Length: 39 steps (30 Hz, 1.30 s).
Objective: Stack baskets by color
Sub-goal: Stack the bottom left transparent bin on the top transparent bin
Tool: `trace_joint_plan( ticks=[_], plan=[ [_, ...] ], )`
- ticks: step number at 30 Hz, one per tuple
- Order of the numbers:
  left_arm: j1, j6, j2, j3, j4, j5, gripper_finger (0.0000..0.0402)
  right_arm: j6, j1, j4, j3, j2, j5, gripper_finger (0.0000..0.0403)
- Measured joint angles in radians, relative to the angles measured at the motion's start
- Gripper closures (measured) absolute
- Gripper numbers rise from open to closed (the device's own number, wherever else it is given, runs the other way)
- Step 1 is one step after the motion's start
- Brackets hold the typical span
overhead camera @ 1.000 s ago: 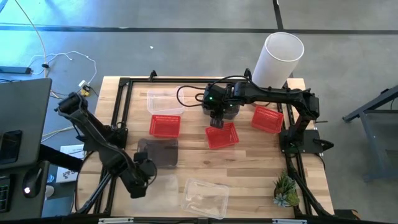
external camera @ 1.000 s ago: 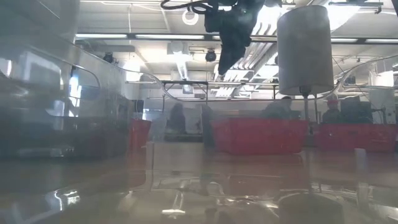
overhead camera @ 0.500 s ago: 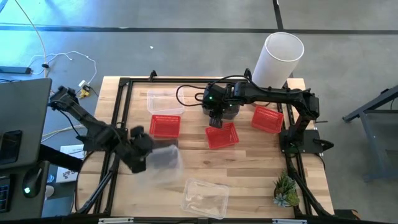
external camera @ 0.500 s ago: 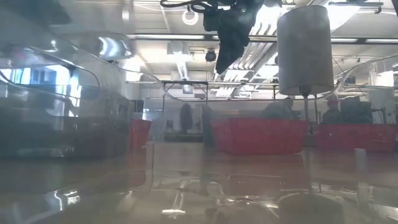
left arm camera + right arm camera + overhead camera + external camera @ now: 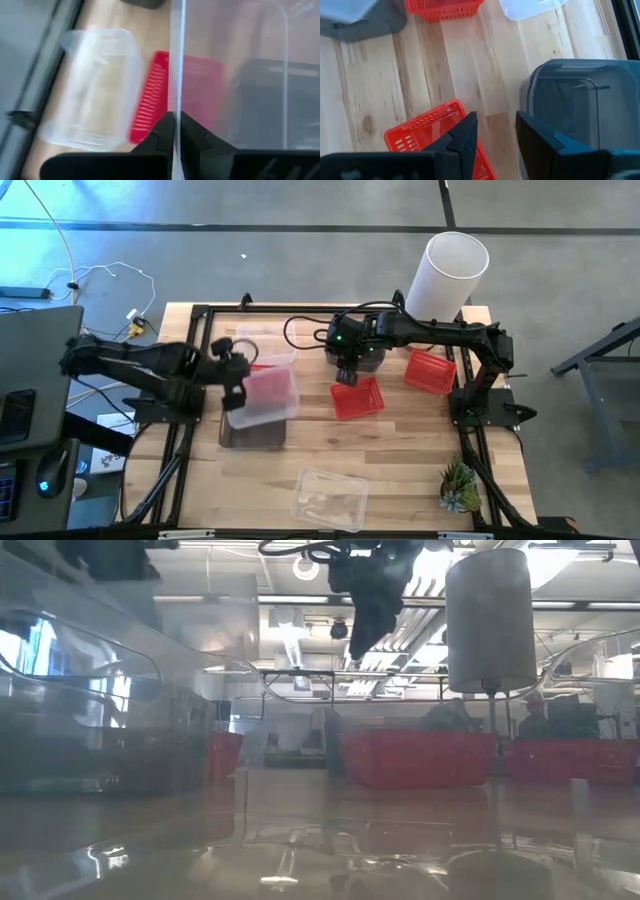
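My left gripper (image 5: 238, 378) (image 5: 176, 131) is shut on a clear basket (image 5: 264, 396), which it carries above a red basket (image 5: 268, 376) and a dark grey basket (image 5: 254, 430), both on the table. Another clear basket (image 5: 264, 340) (image 5: 95, 90) rests on its base at the far left. A third (image 5: 330, 498) lies near the front edge. My right gripper (image 5: 348, 372) (image 5: 495, 134) hangs open above the table, between a red basket (image 5: 358, 398) (image 5: 432, 134) and a dark grey basket (image 5: 575, 100). One more red basket (image 5: 430, 370) sits to the right. My left gripper pinches one thin side wall (image 5: 176, 100) of the clear basket, which shows edge-on between the two shut fingers, one finger on each face. The fingers slant down from the table's left. The basket is lifted clear of the table and of the baskets below it.
A tall white cylinder (image 5: 447, 275) (image 5: 488, 620) stands at the far right corner. A small green plant (image 5: 460, 488) sits at the near right. A black frame (image 5: 200, 315) borders the wooden table. People show in the room beyond.
My left gripper has swung from the near left corner toward the far edge and up, staying shut on the clear basket. The basket has left the table and now hangs over the red and dark grey baskets.
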Motion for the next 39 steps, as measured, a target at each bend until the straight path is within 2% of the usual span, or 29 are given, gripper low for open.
trace_joint_plan(
  ticks=[9, 17, 20, 27, 39],
  plan=[
    [0.316, 0.345, 0.046, 0.164, 0.004, 0.0, 0.0401, 0.003, 0.0, -0.033, 0.0, 0.0, 0.0, 0.0282],
    [0.558, 0.594, 0.159, 0.303, 0.004, 0.012, 0.0401, 0.003, 0.0, -0.038, 0.0, 0.0, 0.004, 0.0282],
    [0.63, 0.663, 0.212, 0.335, 0.004, 0.046, 0.0401, 0.025, 0.0, -0.04, 0.0, 0.0, 0.045, 0.0282],
    [0.757, 0.723, 0.331, 0.356, 0.002, 0.238, 0.0401, 0.053, 0.007, -0.117, 0.0, 0.0, 0.135, 0.0282],
    [0.926, 0.787, 0.418, 0.358, 0.009, 0.411, 0.0401, 0.053, 0.087, -0.157, 0.0, 0.0, 0.137, 0.0282]
  ],
)
